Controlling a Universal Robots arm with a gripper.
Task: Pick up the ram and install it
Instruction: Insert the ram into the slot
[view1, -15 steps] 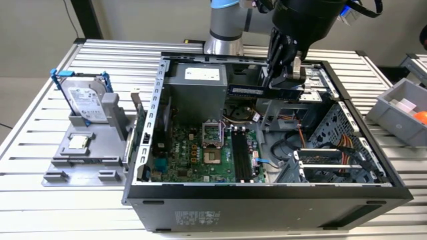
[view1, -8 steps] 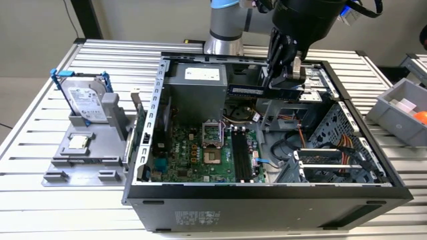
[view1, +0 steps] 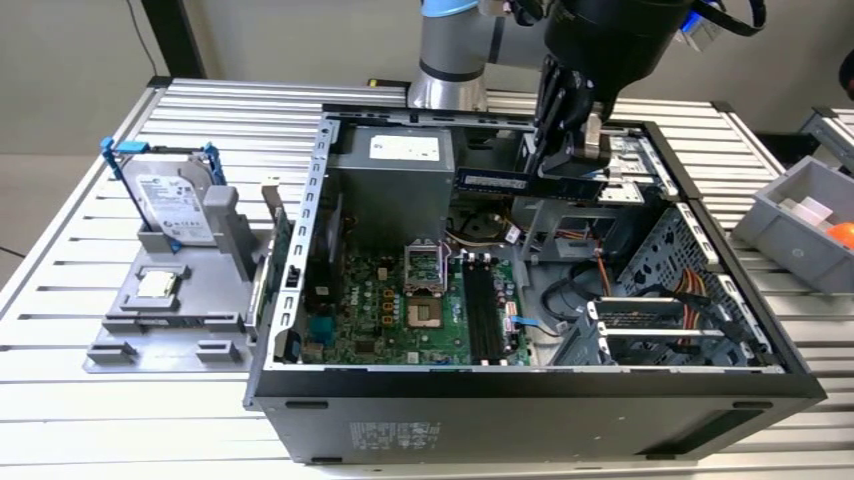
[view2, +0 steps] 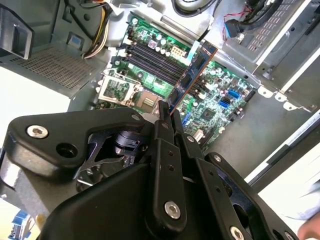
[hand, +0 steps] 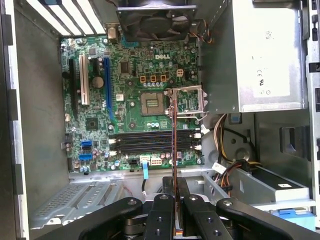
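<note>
The ram is a thin dark stick with black chips, held level above the open computer case, over its rear half. My gripper is shut on it near its middle. In the second wrist view the ram sticks out from my gripper over the green motherboard. The first wrist view has the ram edge-on, crossing above the black memory slots, which lie at right angles to it. Those memory slots sit low in the case, well below the stick.
A silver hard drive in a blue-handled frame stands on a grey fixture at the exterior view's left, with a small square chip beside it. A grey bin is at the right. Inside the case are the power supply, drive cage and cables.
</note>
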